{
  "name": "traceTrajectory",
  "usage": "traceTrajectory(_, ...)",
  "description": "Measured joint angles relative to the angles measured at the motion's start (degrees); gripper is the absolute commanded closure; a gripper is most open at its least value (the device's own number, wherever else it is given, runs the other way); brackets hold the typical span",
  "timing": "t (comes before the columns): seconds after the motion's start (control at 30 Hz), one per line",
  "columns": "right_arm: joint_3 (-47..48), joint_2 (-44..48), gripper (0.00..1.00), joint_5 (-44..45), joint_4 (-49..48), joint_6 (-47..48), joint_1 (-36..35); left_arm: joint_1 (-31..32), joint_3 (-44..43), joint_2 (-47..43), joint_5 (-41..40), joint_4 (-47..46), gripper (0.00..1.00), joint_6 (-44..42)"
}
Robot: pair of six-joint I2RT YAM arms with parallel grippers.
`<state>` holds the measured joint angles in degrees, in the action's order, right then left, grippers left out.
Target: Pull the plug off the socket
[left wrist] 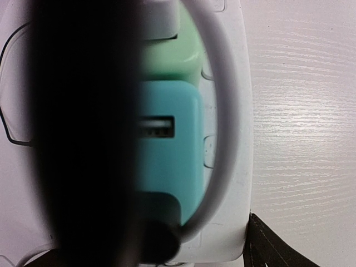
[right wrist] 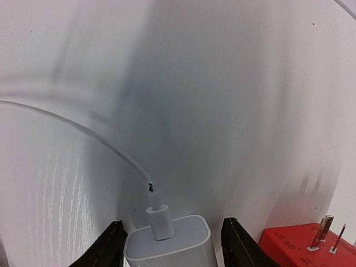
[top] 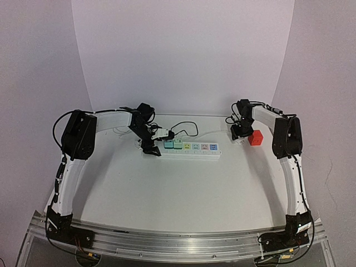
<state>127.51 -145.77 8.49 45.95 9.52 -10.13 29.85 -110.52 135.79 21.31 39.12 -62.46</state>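
The socket (top: 192, 150) lies across the middle of the tabletop (top: 167, 194), a teal plug (top: 168, 144) and a green plug (top: 178, 144) seated near its left end. My left end effector (top: 151, 142) is at that end; its jaws are wide open. Toward the right edge, my right end effector (right wrist: 172, 239) brackets a white plug (right wrist: 169, 247) beside a red plug (right wrist: 300, 245), jaws slightly apart, gripping nothing. I judge this the set-down step; next, lift clear, then pull the teal plug straight up.
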Motion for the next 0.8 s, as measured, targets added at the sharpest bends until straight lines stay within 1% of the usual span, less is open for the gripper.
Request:
traceTrajectory(0.07, -0.17, 0.15, 0.35, -0.50, 0.00, 0.14, 0.04, 0.00, -0.02, 0.00, 0.01, 0.01, 1.00, 0.02)
traceTrajectory(0.23, -0.86, 0.79, 0.34, -1.69, 0.49, 0.62, -0.27, 0.00, -0.04, 0.02, 0.01, 0.04, 1.00, 0.02)
traceTrajectory(0.4, -2.41, 2.74, 0.34, -3.12, 1.14, 1.32, -0.94, 0.00, -0.45, 0.11, -0.03, 0.61, 0.94, 0.39)
traceTrajectory(0.57, -4.84, 6.76, 0.34, -5.94, 1.29, 2.80, -1.60, 0.00, -1.67, 0.62, 0.01, 2.12, 0.93, 1.21)
traceTrajectory(0.7, -10.18, 12.64, 0.35, -10.56, -0.50, 5.49, -1.89, 0.00, -1.99, 0.79, 0.17, 2.66, 0.92, 1.44)
traceTrajectory(0.8, -17.63, 19.24, 0.36, -15.88, -4.58, 9.28, -2.26, 0.00, -1.99, 0.79, 0.44, 2.87, 0.93, 1.42)
